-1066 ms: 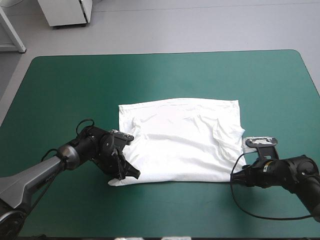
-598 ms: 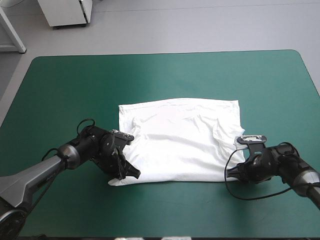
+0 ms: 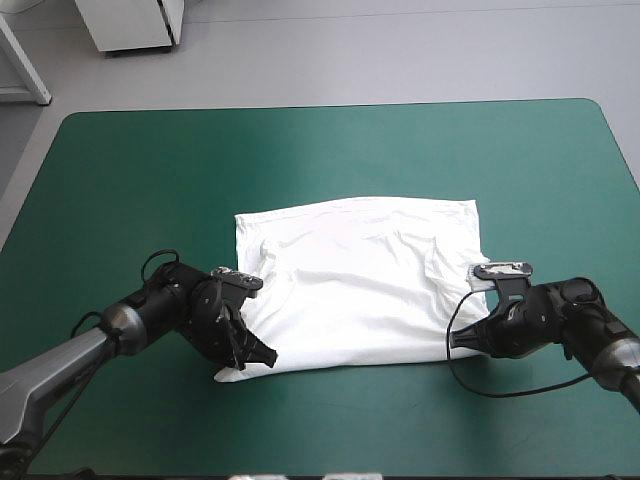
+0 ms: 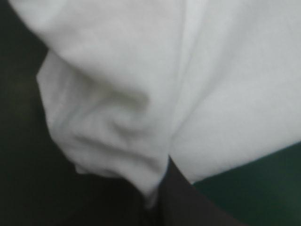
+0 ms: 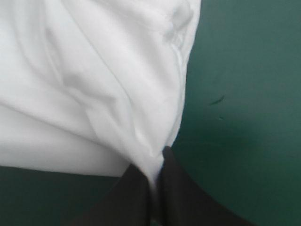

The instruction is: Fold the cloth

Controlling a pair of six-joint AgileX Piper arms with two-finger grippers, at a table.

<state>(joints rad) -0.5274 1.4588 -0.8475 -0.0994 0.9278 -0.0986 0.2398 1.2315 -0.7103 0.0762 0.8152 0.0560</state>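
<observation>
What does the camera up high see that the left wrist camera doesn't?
Only the high view shows the whole T-shirt with its sleeves folded in, the right gripper at its near right corner, and the teal-green cover out to its edges. Only the left wrist view shows, close up, the bunched wrinkles where the black fingers pinch the corner. Both show the white T-shirt, some of the cover and the left gripper.

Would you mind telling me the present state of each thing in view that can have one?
White short-sleeved T-shirt: lying with its sleeves folded in on the teal-green table cover, its two near corners pinched and bunched.
Left gripper: shut on the T-shirt's near left corner.
Right gripper: shut on the T-shirt's near right corner.
</observation>
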